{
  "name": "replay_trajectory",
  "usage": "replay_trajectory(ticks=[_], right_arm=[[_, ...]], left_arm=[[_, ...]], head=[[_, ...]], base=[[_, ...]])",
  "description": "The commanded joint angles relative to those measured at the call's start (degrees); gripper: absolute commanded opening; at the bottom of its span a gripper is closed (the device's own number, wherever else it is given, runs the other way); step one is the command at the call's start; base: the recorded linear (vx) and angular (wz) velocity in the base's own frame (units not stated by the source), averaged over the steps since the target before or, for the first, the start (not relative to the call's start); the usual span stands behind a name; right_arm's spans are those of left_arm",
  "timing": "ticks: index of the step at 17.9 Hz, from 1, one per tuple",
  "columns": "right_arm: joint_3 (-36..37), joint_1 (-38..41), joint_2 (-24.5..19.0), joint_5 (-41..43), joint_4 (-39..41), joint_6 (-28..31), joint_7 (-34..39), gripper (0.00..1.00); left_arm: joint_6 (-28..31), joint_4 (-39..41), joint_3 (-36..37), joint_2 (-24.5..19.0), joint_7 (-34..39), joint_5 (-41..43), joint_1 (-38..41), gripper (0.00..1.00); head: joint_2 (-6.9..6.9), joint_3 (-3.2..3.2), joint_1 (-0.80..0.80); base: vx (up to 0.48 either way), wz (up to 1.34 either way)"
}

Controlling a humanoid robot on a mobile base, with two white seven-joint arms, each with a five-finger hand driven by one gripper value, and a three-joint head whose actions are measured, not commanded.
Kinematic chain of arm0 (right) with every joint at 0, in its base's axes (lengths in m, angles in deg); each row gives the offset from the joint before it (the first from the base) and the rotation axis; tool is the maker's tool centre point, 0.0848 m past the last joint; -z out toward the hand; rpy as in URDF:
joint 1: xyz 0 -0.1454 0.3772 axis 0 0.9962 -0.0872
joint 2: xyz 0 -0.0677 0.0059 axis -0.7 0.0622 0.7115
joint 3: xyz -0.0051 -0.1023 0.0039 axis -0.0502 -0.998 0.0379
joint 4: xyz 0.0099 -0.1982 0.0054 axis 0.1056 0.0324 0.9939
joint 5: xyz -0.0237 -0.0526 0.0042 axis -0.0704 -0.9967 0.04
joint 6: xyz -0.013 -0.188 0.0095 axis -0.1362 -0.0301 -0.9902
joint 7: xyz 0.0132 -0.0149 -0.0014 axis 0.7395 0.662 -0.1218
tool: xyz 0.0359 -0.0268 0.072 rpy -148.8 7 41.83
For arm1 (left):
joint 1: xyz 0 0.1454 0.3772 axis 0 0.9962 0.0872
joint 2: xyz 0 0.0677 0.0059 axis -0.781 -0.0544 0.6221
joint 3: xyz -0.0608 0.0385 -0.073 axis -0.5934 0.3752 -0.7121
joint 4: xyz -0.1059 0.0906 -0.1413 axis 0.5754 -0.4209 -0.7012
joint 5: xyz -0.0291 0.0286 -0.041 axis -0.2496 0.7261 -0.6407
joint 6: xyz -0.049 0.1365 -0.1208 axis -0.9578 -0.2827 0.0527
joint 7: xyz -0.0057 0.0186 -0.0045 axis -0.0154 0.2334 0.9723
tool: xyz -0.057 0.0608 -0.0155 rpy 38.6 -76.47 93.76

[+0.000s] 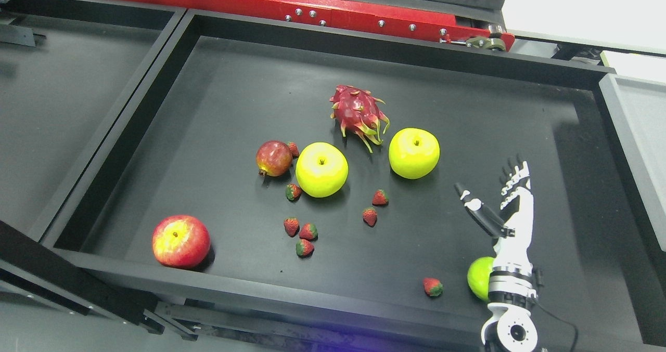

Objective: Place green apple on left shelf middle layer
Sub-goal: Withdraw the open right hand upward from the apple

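Fruit: three yellow-green apples lie in the black tray [130, 149]: one near the middle [321, 169], one to its right [413, 153] just below the dragon fruit [359, 113], and a greener one [479, 278] at the near edge, partly hidden behind the wrist.
Other items: a red apple, a pomegranate and scattered strawberries [304, 239].
Right hand [502, 198]: fingers spread and straight, thumb held out to the side, holding nothing; it hovers over bare tray floor to the right of the fruit.
Left arm: not in view.
Shelf: no shelf with layers shows here, so I cannot tell where the target lies.
Progress: no green apple is grasped or lifted; all three rest on the tray.
Remaining, as I judge it: closing on one apple, lifting it, and carrying it to the middle layer of the left shelf.
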Motion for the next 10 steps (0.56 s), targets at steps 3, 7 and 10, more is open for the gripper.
replay_trajectory(ticks=[3, 7, 10], right_arm=[[-5.98, 0.90, 1.00, 0.26, -1.04, 0.45, -0.83, 1.00], [-4.58, 0.91, 1.00, 0.26, -0.25, 0.18, -0.74, 1.00], [-4.49, 0.91, 1.00, 0.26, -0.16, 0.18, -0.39, 1.00]], left_arm=[[-0.05, 0.00, 0.00, -1.00, -0.04, 0.02, -1.23, 1.00], [-0.05, 0.00, 0.00, -1.00, -0.04, 0.02, -1.23, 1.00], [-0.05, 0.00, 0.00, -1.00, -0.04, 0.02, -1.23, 1.00]], head=[[0.00, 0.00, 0.00], [0.00, 0.00, 0.00], [0.00, 0.00, 0.00]], base=[[0.000, 0.00], [0.000, 0.00], [0.000, 0.00]])
